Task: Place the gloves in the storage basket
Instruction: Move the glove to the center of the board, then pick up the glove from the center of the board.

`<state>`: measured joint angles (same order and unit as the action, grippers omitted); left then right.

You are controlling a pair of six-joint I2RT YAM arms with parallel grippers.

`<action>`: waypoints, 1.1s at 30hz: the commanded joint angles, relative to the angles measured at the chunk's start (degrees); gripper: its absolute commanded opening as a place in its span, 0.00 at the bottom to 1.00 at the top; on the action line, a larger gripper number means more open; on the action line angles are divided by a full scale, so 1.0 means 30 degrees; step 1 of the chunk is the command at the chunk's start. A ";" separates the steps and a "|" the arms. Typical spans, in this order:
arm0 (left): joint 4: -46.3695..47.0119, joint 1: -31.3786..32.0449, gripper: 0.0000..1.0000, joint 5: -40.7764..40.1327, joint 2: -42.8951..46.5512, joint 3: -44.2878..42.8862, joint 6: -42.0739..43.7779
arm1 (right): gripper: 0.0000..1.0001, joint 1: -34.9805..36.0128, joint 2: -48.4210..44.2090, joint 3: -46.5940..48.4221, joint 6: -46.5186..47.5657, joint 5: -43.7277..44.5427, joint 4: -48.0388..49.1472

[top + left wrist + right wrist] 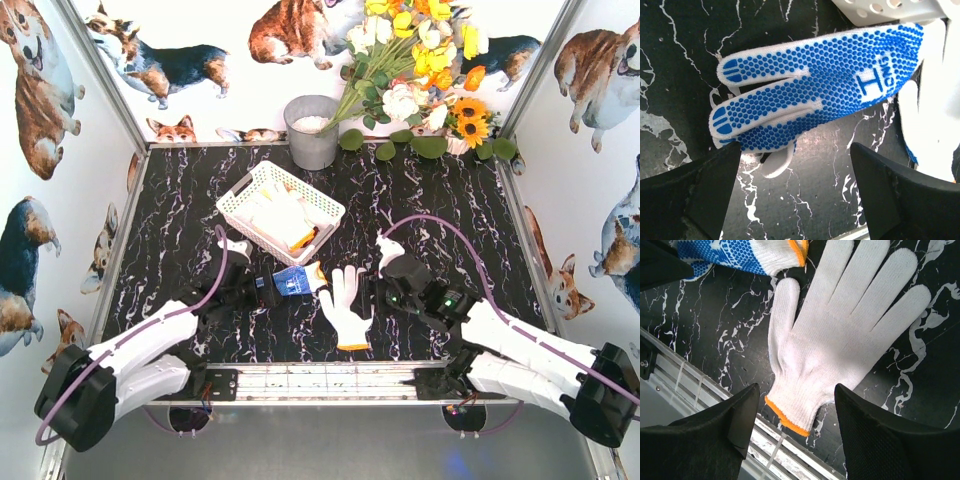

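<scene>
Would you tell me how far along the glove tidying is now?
Done: some white gloves lie in the storage basket. In hand: nothing is gripped yet; the open left tool hangs over the blue-dotted glove, the open right tool over the plain white glove. Left: both gloves, on the table.

Table (480, 240): black with white marble veining. Basket (243, 186): white, lattice-patterned sides. Plain glove (347, 300): white knit, orange cuff edge. Dotted glove (830, 80): white knit, palm covered in blue dots and blue lettering, orange cuff trim. Bucket (312, 140): grey. Walls (590, 200): white, printed with corgis. Flowers (420, 50): yellow, white, orange.
</scene>
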<state>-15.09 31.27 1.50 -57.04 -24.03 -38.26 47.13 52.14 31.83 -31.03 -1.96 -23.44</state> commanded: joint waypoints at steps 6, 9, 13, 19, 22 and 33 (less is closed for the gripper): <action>0.2500 0.0270 0.61 -0.2688 -0.1402 0.0282 -0.0085 | 0.63 -0.0067 -0.0444 -0.0122 -0.0870 -0.0146 0.1013; 0.2768 0.0299 0.27 -0.2800 -0.0433 0.0145 0.0185 | 0.63 -0.0067 -0.0301 0.0191 -0.0983 -0.0610 0.1031; -0.0354 0.0301 0.00 -0.2223 0.1941 -0.1175 0.0648 | 0.63 -0.0082 -0.0470 0.0978 -0.1239 -0.0826 0.0478; -0.6700 0.0271 0.00 0.1520 0.3927 -0.4846 0.1990 | 0.68 -0.0154 0.0268 0.2939 -0.0958 -0.3519 0.0059; -0.8521 0.0271 0.00 0.4844 0.4071 -0.6085 0.2728 | 0.69 -0.0184 0.1218 0.4080 -0.0578 -0.5900 0.0399; -0.9634 0.0323 0.00 1.2862 0.3917 -0.8967 0.4260 | 0.75 -0.0184 0.2832 0.4285 0.0670 -0.9147 0.2490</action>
<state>-43.16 31.81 27.86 -45.43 -47.70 -28.42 46.74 60.86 43.72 -31.20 -24.56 -21.32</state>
